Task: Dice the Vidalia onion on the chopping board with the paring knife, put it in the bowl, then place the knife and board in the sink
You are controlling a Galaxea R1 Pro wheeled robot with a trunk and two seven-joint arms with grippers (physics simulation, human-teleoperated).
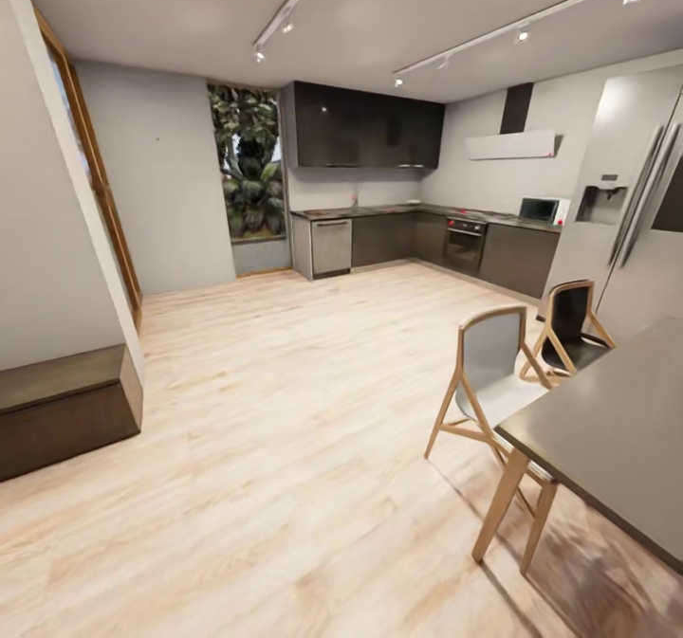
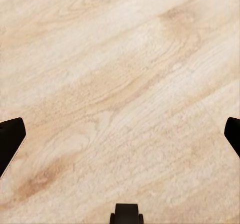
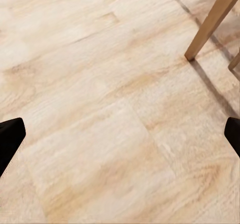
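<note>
light wood floor (image 1: 285, 448), pale walls (image 1: 156, 173), dark table (image 1: 617, 439), two chairs (image 1: 489, 382).

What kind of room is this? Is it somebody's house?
It looks like a home's open kitchen and dining room. Far across the wood floor stand dark cabinets with an oven, a big fridge, and nearby a table with chairs.

Floor (image 1: 285, 448) — pale wood planks, satin sheen; upper cabinets (image 1: 365, 126) — glossy black; fridge (image 1: 636, 211) — brushed metal; chairs (image 1: 489, 382) — light wood legs; dining table (image 1: 617, 439) — dark matt top.
</note>
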